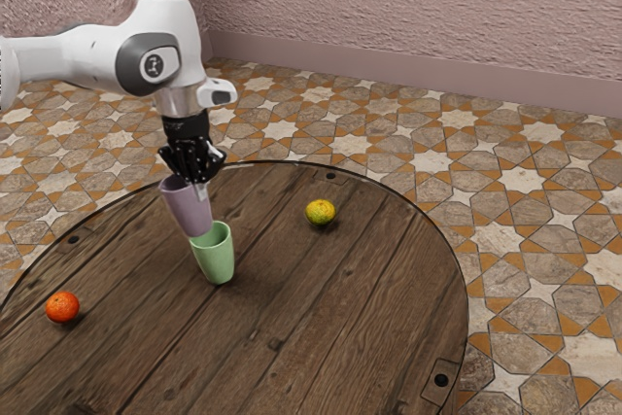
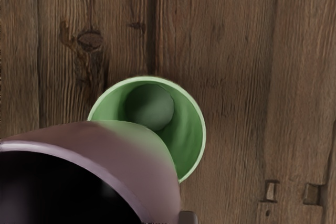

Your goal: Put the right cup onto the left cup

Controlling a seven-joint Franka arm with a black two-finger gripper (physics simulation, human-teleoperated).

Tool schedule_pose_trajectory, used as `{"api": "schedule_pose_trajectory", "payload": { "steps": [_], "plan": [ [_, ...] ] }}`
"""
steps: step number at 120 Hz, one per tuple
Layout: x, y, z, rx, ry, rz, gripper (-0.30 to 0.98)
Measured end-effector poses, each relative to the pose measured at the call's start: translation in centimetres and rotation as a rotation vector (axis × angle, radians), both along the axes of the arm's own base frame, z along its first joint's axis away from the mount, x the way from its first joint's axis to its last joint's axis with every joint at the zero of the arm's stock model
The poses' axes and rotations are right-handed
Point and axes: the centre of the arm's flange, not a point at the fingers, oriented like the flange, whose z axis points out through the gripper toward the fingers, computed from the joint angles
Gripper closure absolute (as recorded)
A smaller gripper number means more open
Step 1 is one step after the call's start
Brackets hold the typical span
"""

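Well, the gripper (image 1: 200, 188) has the purple cup (image 1: 186, 211) pinched at its rim, jaws narrowed on the wall. That cup hangs tilted just under the jaws. Lower down beneath them, the green cup (image 1: 216, 258) stands on the table (image 1: 321, 318), mouth up, near the purple cup's base.

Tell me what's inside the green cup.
In the wrist view, the green cup shows its inner wall and darker round bottom, with no separate object visible. The purple cup covers part of its opening, so the inside there can't be seen.
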Motion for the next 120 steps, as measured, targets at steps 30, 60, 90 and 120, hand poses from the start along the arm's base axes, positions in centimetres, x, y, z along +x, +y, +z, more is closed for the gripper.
{"api": "schedule_pose_trajectory", "payload": {
  "steps": [30,60,90,120],
  "plan": [
    [1.8,-0.2,-1.3,0.018,0.028,-0.030,0.79],
    [1.9,-1.5,-2.6,0.017,0.059,-0.052,0.79],
    [2.6,-1.1,-6.6,0.001,0.113,-0.051,0.73],
    [1.5,-1.7,-0.9,0.053,0.056,-0.030,0.27]
  ]
}}
